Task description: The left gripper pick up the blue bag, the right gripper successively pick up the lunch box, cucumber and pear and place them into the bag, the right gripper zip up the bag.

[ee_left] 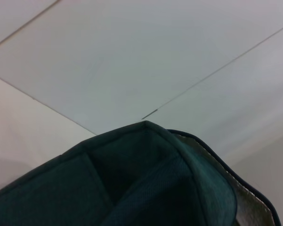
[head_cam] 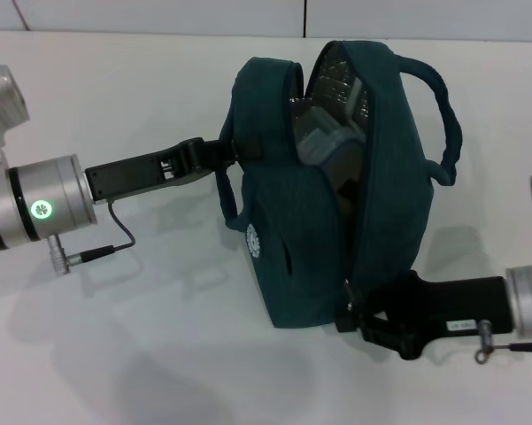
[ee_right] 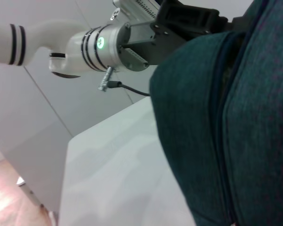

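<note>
Left gripper (head_cam: 219, 152) clamped on the blue bag (head_cam: 301, 239) at its upper left edge, bag resting on the white bench (head_cam: 159, 354) with mouth partly open, right gripper (head_cam: 358, 312) at the zipper's lower end, apparently pinching the pull.

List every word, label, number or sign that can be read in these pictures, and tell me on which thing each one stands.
No text can be read.
Round white logo on the blue bag: printed mark at, too small to read.
Small white label on the right pincer: at, too blurred to read.
Green lit symbol on the left pincer's wrist: a sign, no letters.
</note>
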`<state>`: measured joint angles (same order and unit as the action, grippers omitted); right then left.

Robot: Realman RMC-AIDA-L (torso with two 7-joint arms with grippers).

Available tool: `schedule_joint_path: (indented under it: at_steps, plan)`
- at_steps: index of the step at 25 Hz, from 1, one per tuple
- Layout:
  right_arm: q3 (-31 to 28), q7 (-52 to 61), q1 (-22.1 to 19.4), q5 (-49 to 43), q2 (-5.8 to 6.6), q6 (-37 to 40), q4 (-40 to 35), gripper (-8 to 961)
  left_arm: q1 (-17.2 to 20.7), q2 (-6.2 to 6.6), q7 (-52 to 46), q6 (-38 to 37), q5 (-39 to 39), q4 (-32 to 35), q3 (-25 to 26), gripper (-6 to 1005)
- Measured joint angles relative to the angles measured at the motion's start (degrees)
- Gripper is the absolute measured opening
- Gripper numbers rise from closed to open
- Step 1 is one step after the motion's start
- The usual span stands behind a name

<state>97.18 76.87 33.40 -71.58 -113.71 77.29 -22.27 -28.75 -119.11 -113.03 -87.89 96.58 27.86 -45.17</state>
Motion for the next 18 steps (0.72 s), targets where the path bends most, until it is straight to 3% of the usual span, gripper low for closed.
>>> schedule_joint_path:
  at_steps: [8,18]
  plan:
    - [-1.09,0.51,-1.59,0.03,2.89,5.34,0.59,65,0.01,0.02,0.0,0.47,-0.06,0.0,0.0,67]
    - [-3.07,0.53,-2.03,-0.13,2.59,7.36,0.74,94,-0.03,-0.02,-0.01,0.7,-0.09,0.0,0.0,68]
